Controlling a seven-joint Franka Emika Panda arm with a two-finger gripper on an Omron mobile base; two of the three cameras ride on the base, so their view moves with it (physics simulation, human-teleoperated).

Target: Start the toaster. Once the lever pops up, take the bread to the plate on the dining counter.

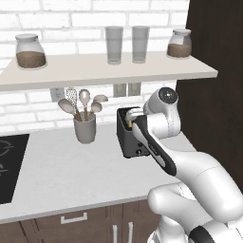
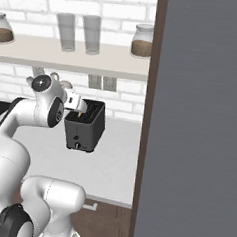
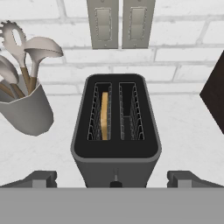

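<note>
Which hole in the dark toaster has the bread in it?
The left slot of the dark grey toaster, nearer the utensil crock, holds the tan bread slice; the right slot is empty.

Both base views look forward from behind the arm, sharing the toaster (image 1: 130,135) and worktop (image 1: 71,175). The hand view looks steeply down, close above the toaster.

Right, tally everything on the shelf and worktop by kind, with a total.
Glass jars with brown contents: 2
Clear drinking glasses: 2
Grey utensil crock: 1
Dark grey two-slot toaster: 1
Golden-crusted bread slice: 1
Total: 7
</note>
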